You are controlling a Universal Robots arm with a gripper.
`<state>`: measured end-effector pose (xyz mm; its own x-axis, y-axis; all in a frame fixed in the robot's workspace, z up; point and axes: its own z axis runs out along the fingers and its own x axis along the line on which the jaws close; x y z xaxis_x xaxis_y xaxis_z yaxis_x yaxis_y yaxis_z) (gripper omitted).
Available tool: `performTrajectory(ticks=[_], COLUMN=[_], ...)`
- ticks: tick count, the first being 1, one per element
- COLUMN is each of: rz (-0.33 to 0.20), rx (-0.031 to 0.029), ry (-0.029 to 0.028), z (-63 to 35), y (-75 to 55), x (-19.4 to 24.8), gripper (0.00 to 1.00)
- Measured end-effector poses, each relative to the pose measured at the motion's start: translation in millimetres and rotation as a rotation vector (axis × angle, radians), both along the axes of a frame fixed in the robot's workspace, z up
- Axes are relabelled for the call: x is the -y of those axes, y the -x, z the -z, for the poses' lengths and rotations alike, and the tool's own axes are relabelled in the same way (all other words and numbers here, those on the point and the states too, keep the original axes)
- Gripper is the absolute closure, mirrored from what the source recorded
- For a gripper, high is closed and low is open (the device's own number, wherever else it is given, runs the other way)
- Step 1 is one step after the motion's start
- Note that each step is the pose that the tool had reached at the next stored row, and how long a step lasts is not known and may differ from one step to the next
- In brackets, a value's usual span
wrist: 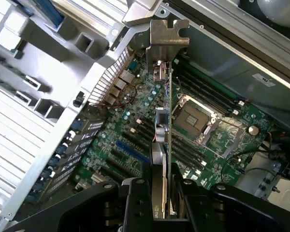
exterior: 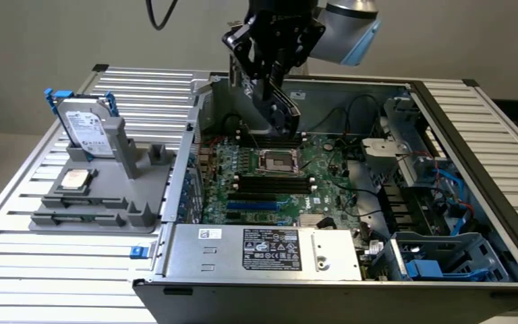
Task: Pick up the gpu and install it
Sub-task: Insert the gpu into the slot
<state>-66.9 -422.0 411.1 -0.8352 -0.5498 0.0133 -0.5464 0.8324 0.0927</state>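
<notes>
I worked in a robotics lab: an opened computer case (exterior: 331, 295) sat on a slatted aluminium bench (exterior: 43, 270).

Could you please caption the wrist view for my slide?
The tool holds the gpu edge-on above the motherboard inside the open case.

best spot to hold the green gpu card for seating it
Its upper long edge, from above, pinched across the two flat faces, as the black end effector grips the thin green circuit-board card now. It hangs edge-on, so its lower edge and silver metal end bracket are free.
</notes>
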Motion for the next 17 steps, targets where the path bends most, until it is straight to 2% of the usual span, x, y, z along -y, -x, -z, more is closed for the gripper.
performTrajectory(ticks=[3,12,15,17], rz=[-0.056,-0.219,-0.273,-0.309], rx=[0.0088,0.0522,0.0586,0.0598], ry=[0.0,0.0006,-0.0002,-0.0011], z=[0.0,0.6,1.9,3.0], y=[0.0,0.0,0.0,0.0], x=[0.0,0.0,0.0,0.0], gripper=[0.74,0.74,0.74,0.74])
